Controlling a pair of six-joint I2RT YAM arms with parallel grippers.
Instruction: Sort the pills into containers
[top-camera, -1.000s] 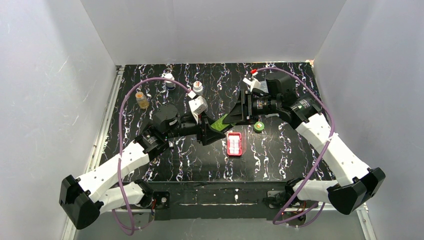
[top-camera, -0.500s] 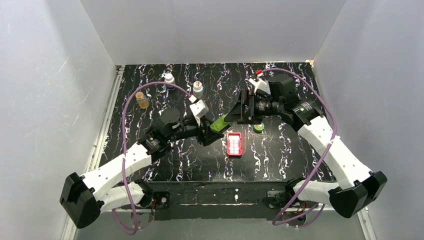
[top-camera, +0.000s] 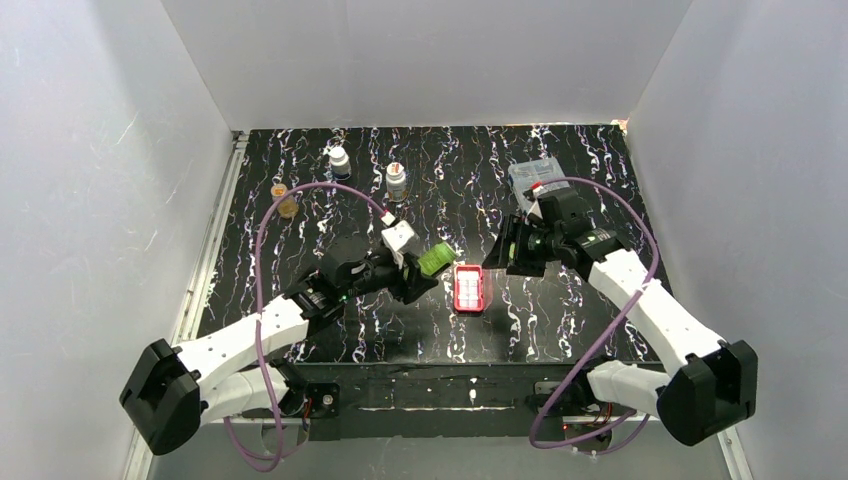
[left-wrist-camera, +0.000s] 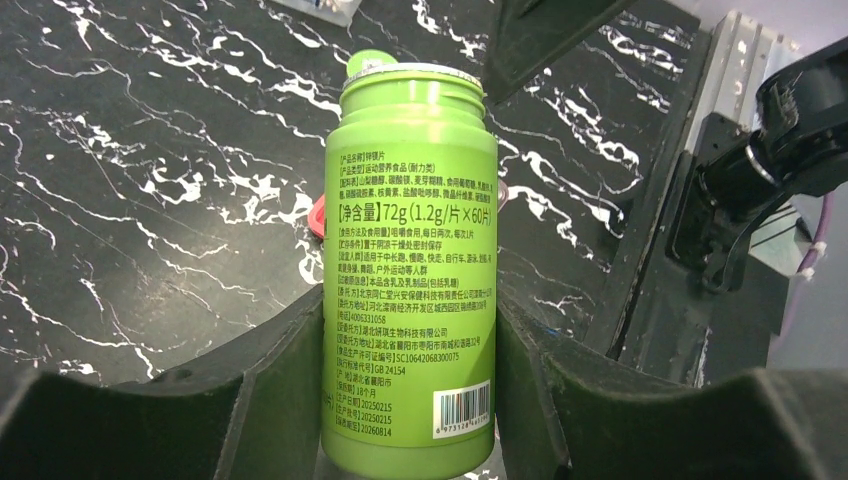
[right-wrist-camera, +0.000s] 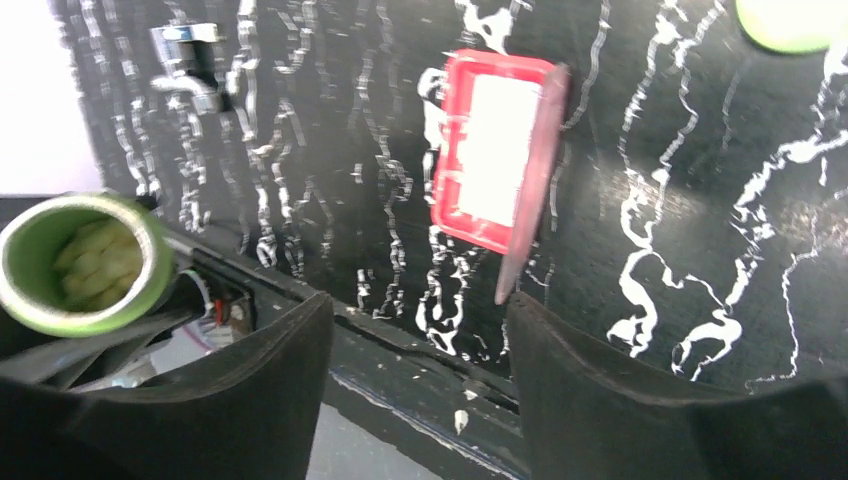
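Note:
My left gripper (left-wrist-camera: 410, 400) is shut on a green pill bottle (left-wrist-camera: 412, 250), whose cap is off. It holds that bottle (top-camera: 432, 262) tilted just left of the red pill case (top-camera: 468, 288). The case (right-wrist-camera: 490, 150) lies open, with whitish containers inside and its lid standing up. Pale pills (right-wrist-camera: 95, 258) show inside the bottle's mouth in the right wrist view. My right gripper (top-camera: 497, 258) hangs just right of the case. Its jaws (right-wrist-camera: 420, 380) are open with nothing between them.
Three small bottles stand at the back left: a white one (top-camera: 340, 162), a second (top-camera: 397, 181) and an amber one (top-camera: 288, 203). A clear plastic box (top-camera: 535, 175) lies at the back right. A green cap (right-wrist-camera: 790, 20) lies beyond the case.
My right gripper has left the bottle's mouth and come down and nearer, to the right of the case. My left arm has drawn the bottle slightly nearer.

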